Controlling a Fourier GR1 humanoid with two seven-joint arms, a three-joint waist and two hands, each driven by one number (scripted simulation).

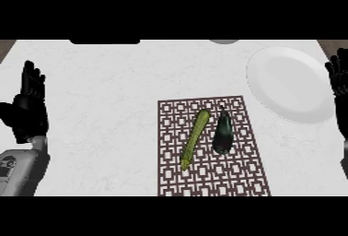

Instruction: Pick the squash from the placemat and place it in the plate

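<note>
**On the mat, squash waits untouched**

On the desk point(115, 78) nothing has been picked up yet: the squash point(194, 138), long and yellow-green, lies slanted on the patterned placemat point(212, 179), just beside a dark eggplant point(222, 131). The two look slightly apart. Left hand point(27, 108) rests open at the left edge, fingers straight up, holding nothing. Right hand point(338, 80) shows only at the right edge, fingers straight too, empty, just beside the plate point(289, 87).

So we're at the very start, I'd say: the reach is yet to come. The plate sits up and to the right of the mat, so the right hand looks the natural choice. It must come down on the squash without nudging that eggplant.

Surface is pale, marbled white. Dark and grey shapes clip the far edge; I can't tell what they are.
</note>
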